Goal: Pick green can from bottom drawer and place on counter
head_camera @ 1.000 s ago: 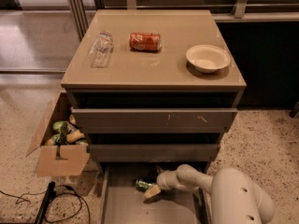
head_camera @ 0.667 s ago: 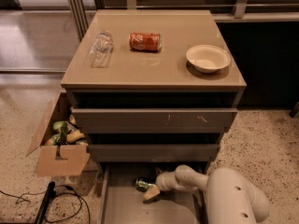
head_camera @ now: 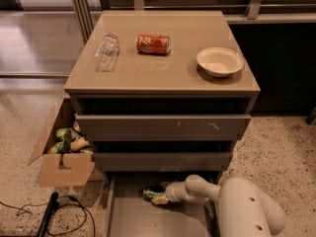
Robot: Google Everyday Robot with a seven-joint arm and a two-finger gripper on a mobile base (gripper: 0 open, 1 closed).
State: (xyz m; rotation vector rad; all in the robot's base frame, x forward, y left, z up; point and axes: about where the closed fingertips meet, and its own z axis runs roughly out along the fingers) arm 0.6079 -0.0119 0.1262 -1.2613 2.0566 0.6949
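The end effector sits low in the bottom drawer, at about 6 o'clock in the view. It is right against the green can, which lies at the drawer's back, under the overhang of the middle drawer. Whether it has closed on the can I cannot tell.

The risks, as I judge them:
- **Slipping:** the can is thin shiny metal, round and slick. An off-centre grip could let it roll or squirt away toward 9 o'clock across the drawer's flat, smooth floor.
- **Collision:** lifted straight up, the can or the arm could knock the middle drawer front just above. It wants drawing out toward 6 o'clock first.
- **Denting:** a hard squeeze may dent the thin wall.

The surface, at 12 o'clock, is glossy, tan and hard, so a can set down on its side would roll. It carries a red-orange soda can lying on its side, a clear crumpled plastic bottle toward 10 o'clock and a pale shallow bowl toward 2 o'clock. The bare patch at the front middle looks the safest landing. A cardboard box stands on the speckled floor at 9 o'clock of the cabinet
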